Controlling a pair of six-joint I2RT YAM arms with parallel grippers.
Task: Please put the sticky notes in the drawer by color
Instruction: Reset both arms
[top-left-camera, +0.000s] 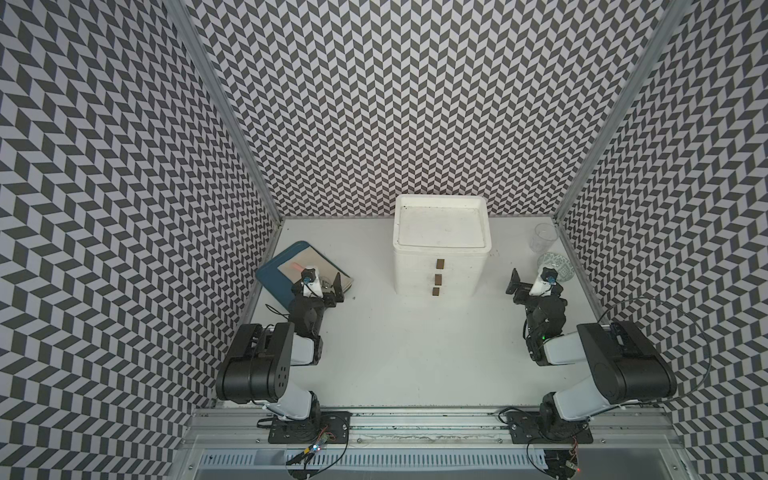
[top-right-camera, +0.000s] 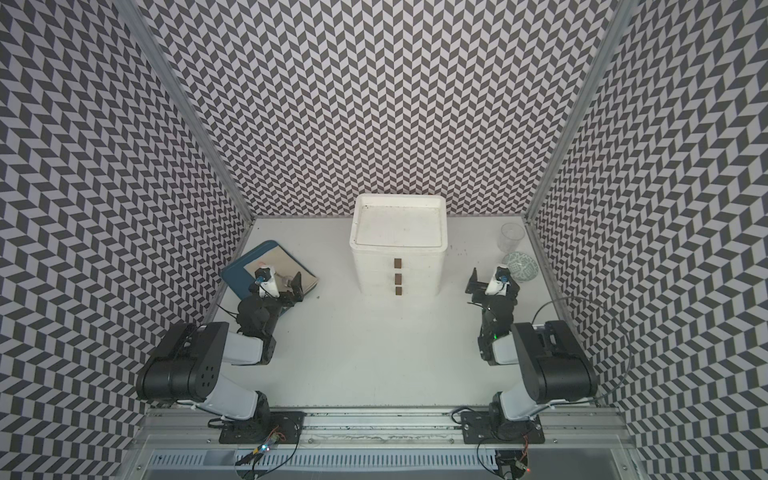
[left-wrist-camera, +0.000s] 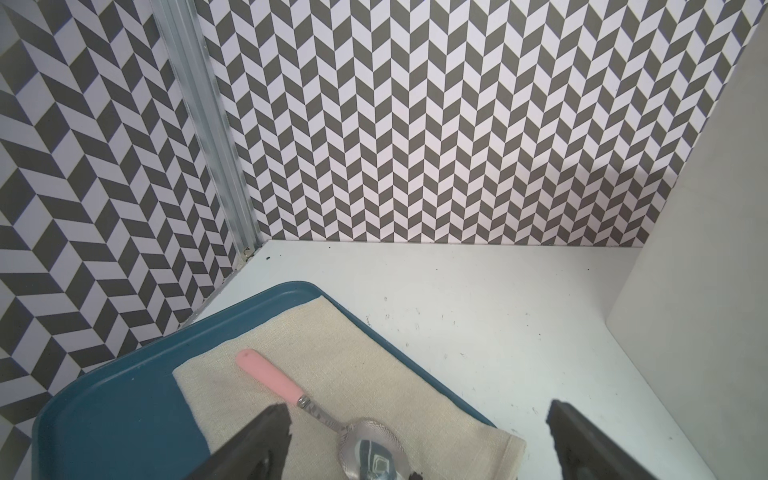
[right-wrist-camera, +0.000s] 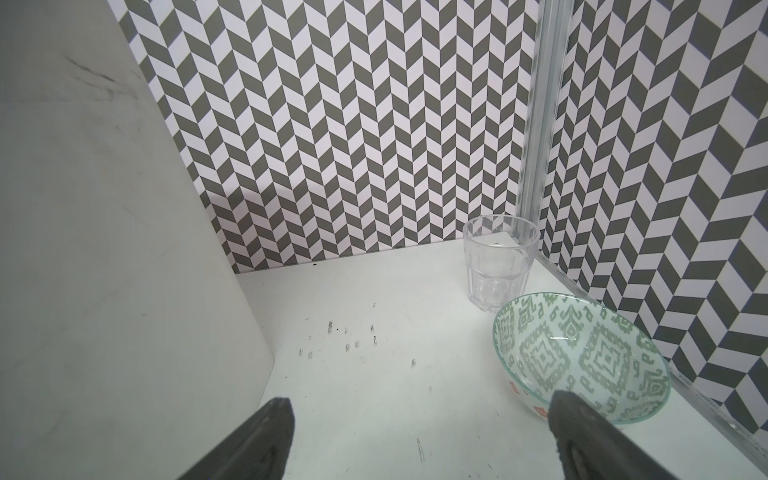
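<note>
At the back of the white table (top-left-camera: 395, 353), against the patterned wall, the drawer (top-left-camera: 415, 274) stands upright with all three of its fronts pushed in and its three dark handles (top-left-camera: 440, 263) in a column; both top views show its rimmed top bare. We find no sticky notes anywhere: none on the table, none on the drawer's top, none on the blue tray (left-wrist-camera: 104, 407), which carries only a beige cloth (left-wrist-camera: 332, 345) and a pink-handled spoon (left-wrist-camera: 270, 376). Whether any notes lie inside the shut drawers we cannot tell. Our left gripper (left-wrist-camera: 417, 409) hangs over the edge of that tray with its jaws wide apart and nothing between them; our right gripper (right-wrist-camera: 420, 399) hangs just as wide and just as empty over bare table, with a clear glass (right-wrist-camera: 498, 262) and a patterned bowl (right-wrist-camera: 582, 353) near it by the side wall. We judge that either sorting has not begun and the notes are out of view, or it is finished and the drawers closed; the pictures do not settle which. If it is not begun, everything is left: opening drawers, picking each note, and grouping by colour
</note>
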